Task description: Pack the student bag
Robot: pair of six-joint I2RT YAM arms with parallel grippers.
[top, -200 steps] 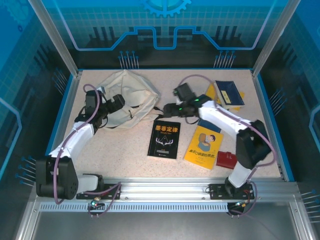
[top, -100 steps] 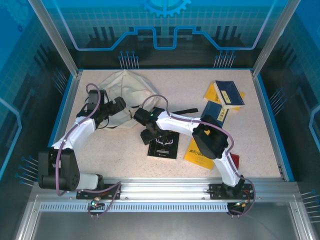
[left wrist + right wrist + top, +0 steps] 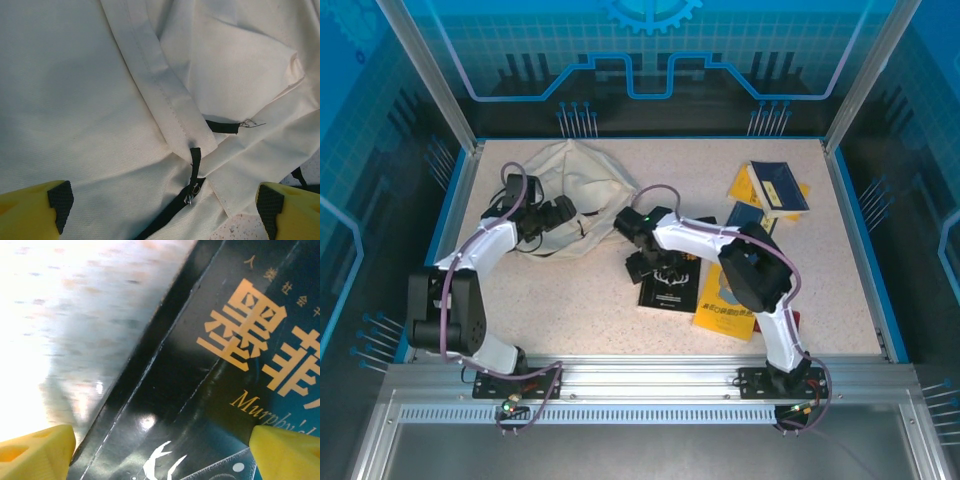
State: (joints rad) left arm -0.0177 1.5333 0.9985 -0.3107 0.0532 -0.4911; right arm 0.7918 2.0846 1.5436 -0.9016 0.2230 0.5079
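1. From the top external camera, the left gripper (image 3: 556, 212) hung over the near edge of the soft cream fabric student bag (image 3: 578, 175). The bag lay crumpled on the speckled beige table (image 3: 570, 300), most of it beyond the gripper. The right gripper (image 3: 653, 266) pointed down at the far end of the black rectangular paperback book (image 3: 672, 292). A yellow rectangular book (image 3: 725, 308) lay just beside it on its right. A blue-and-yellow stack of books (image 3: 775, 185) sat well apart, beyond and to the right.

2. In the left wrist camera, the left gripper (image 3: 162, 205) had its yellow fingers (image 3: 30, 212) spread wide, holding nothing. Folded cream bag cloth spread under and ahead of them. A black zip with a small metal pull (image 3: 191, 189) ran between the fingers, and a black strap end (image 3: 222, 127) lay further ahead.

3. In the right wrist camera, the right gripper (image 3: 160, 452) stood with its yellow fingertips (image 3: 35, 450) wide apart and nothing clamped. The black book's glossy cover, with orange characters (image 3: 250, 330), lay under them. Its left edge ran ahead of the left fingertip, with bare table beyond it.
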